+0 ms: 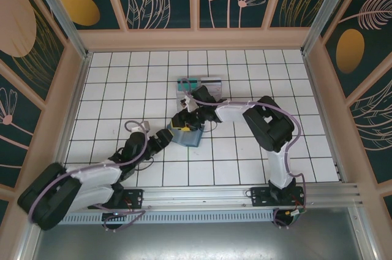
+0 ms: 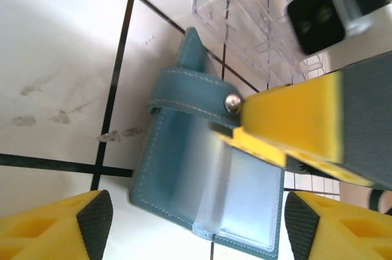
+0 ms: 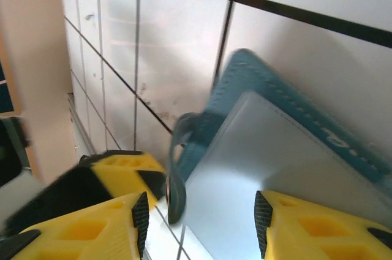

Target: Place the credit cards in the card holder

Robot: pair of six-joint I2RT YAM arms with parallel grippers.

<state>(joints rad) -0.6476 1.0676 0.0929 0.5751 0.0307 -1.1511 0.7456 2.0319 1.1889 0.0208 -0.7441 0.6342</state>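
The card holder (image 1: 188, 139) lies open on the tiles, dark teal outside and blue-grey inside (image 2: 184, 162), with its snap strap (image 2: 190, 103) loose at one end. My left gripper (image 1: 166, 137) is open, its fingers standing wide on either side of the holder's near edge (image 2: 199, 223) and holding nothing. My right gripper (image 1: 184, 122) reaches down from the far side with its jaws apart over the holder's inner page (image 3: 201, 223); one yellow finger (image 2: 294, 125) rests by the snap. The credit cards, one teal-green (image 1: 188, 82) and one whitish (image 1: 212, 80), lie at the clear tray.
The clear plastic tray (image 2: 257, 21) stands just beyond the holder, close behind the right gripper. Wooden walls (image 1: 73, 88) ring the tiled floor. A metal rail (image 1: 214, 195) with the arm bases runs along the near edge.
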